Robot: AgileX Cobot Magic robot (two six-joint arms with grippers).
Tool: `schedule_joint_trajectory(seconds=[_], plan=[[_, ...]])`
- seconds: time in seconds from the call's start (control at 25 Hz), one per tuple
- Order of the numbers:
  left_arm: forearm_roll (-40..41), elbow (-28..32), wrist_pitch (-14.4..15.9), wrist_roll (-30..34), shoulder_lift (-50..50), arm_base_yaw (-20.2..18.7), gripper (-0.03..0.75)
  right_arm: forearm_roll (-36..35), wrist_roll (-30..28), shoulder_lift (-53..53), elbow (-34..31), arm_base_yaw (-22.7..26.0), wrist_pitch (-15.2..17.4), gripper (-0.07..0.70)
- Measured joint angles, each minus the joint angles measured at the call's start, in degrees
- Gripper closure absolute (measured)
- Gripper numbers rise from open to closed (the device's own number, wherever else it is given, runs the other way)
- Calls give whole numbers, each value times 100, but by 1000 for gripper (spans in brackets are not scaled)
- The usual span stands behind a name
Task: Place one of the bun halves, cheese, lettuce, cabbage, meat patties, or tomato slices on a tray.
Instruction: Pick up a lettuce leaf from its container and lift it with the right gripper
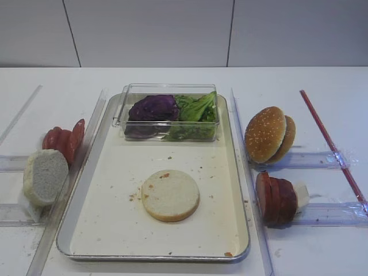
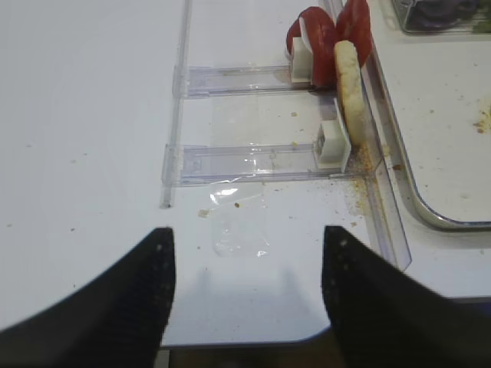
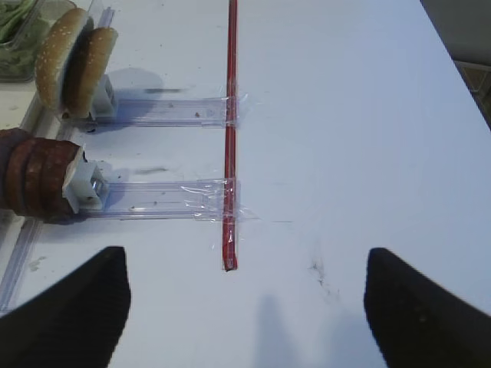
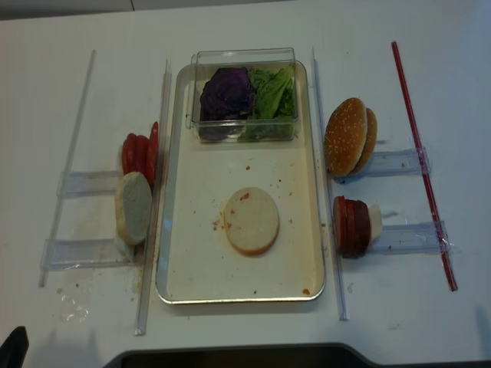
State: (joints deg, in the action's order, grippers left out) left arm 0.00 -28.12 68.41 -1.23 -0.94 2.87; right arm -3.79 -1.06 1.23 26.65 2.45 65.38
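A pale bun half (image 1: 170, 195) lies flat on the metal tray (image 1: 115, 224). At the tray's far end a clear box holds the purple cabbage (image 1: 153, 107) and the lettuce (image 1: 198, 108). Left of the tray stand the tomato slices (image 1: 64, 138) and another pale bun half (image 1: 45, 176). To its right are sesame bun halves (image 1: 268, 134) and the meat patties (image 1: 276, 198). Cheese is out of view. My left gripper (image 2: 245, 253) hovers open over bare table near the front edge, nothing in it. My right gripper (image 3: 245, 268) is wide open and empty, right of the patties (image 3: 34, 176).
A red strip (image 3: 229, 138) is taped along the table right of the clear plastic holders (image 3: 161, 199). Long clear rails (image 1: 244, 149) flank the tray. Crumbs and a scrap of clear film (image 2: 239, 230) lie near the table's front edge (image 2: 253, 341).
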Motion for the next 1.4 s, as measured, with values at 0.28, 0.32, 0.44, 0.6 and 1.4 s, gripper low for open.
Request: schedule_joint_trajectory(seconds=[0.28,0.32,0.44,0.6,1.4], plan=[[0,0,0,0,0,0,329,0,0,0,0,0,0,7],[0,0,0,0,0,0,329,0,0,0,0,0,0,7],[0,0,0,0,0,0,329,0,0,0,0,0,0,7],[0,0,0,0,0,0,329,0,0,0,0,0,0,7],[460,0,0,47,0,0,329,0,-316,-14,488,0,-13,7]])
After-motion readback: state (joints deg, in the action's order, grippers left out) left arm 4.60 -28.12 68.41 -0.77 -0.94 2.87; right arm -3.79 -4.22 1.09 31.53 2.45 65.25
